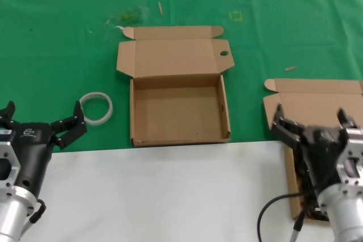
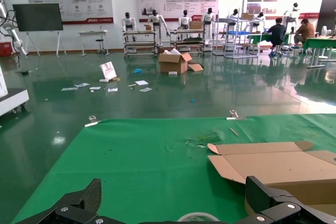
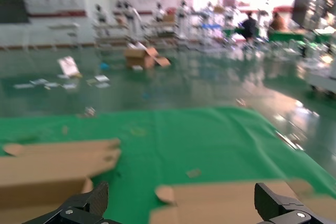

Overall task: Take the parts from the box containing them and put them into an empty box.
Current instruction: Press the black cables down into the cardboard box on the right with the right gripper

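Right claw spread apart directly over the source box, cables just beneath; left claw open, far off.

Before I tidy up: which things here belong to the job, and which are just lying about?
Job: empty box; box containing them; black parts inside; right gripper above it; left gripper idle.
Lying about: white ring; scraps on the green cloth.
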Robot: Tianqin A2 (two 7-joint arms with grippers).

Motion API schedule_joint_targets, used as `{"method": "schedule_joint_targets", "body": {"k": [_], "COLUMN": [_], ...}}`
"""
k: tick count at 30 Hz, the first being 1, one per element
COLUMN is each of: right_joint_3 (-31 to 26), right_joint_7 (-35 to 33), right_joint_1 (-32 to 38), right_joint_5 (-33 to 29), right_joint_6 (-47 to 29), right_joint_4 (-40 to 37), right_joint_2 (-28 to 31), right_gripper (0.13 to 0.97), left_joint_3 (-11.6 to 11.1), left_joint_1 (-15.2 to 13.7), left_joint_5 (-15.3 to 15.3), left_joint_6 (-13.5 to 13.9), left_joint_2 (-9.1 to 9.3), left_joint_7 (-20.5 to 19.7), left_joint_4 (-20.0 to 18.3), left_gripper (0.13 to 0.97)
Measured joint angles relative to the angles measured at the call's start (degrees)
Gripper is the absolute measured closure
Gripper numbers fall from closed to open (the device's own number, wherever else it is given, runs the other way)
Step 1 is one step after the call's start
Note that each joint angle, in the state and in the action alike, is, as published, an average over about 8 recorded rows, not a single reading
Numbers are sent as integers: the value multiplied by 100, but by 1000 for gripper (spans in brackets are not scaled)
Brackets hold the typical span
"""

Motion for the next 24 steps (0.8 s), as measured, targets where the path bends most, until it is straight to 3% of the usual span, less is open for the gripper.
{"method": "schedule_joint_targets", "body": {"k": [9, 16, 24], "right_joint_3": [-80, -49, 93], "right_joint_7": [-1206, -2927, -4999], "right_joint_1": [-547, -747, -548], "right_joint_5": [1105, 1828, 2070], "right_joint_6": [1096, 2048, 2847], "right_joint_4": [441, 800, 957], "right_joint_2": [-1, -5, -6], "right_gripper": [129, 129, 129], "left_joint_3": [0, 0, 0], "left_joint_1": [0, 0, 0], "left_joint_5": [0, 0, 0], "left_joint_6": [0, 0, 0], "left_joint_2": [0, 0, 0], "left_joint_7": [0, 0, 0], "left_joint_4": [0, 0, 0], "left_gripper": [132, 132, 132]}}
